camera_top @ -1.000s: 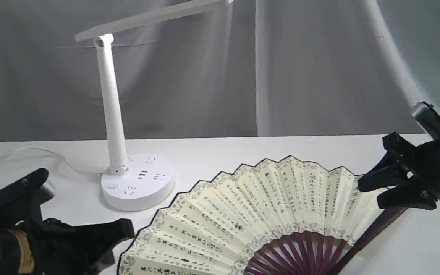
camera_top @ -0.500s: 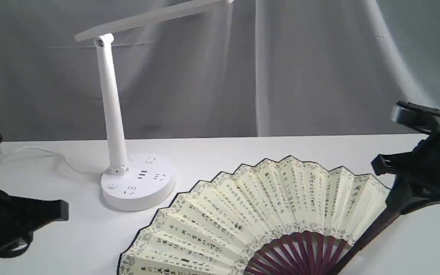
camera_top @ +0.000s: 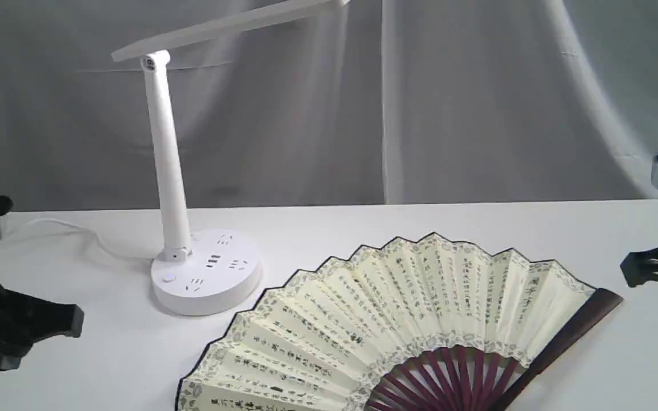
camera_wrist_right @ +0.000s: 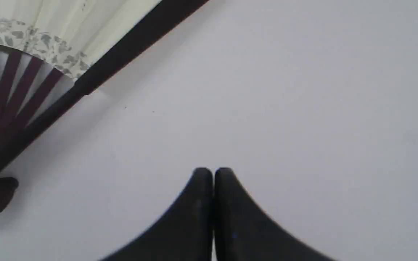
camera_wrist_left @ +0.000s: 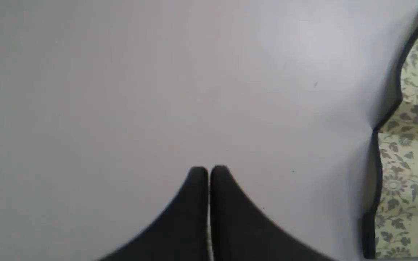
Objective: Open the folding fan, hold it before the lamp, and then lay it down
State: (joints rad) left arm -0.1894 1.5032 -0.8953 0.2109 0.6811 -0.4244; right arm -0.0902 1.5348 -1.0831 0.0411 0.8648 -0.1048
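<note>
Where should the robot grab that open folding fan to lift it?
Probably the dark guard at the right edge of the folding fan, coming from the right with the right gripper: it is rigid and exposed, while the pleated paper lies flat and could crease.

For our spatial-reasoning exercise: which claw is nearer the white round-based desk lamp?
Left. The left claw is beside the white round-based desk lamp; the right claw is across the open cream paper fan from it.

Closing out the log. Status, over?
Left end effector and right end effector shut, empty. Folding fan open, flat on table, beside lamp. No obstruction seen.
</note>
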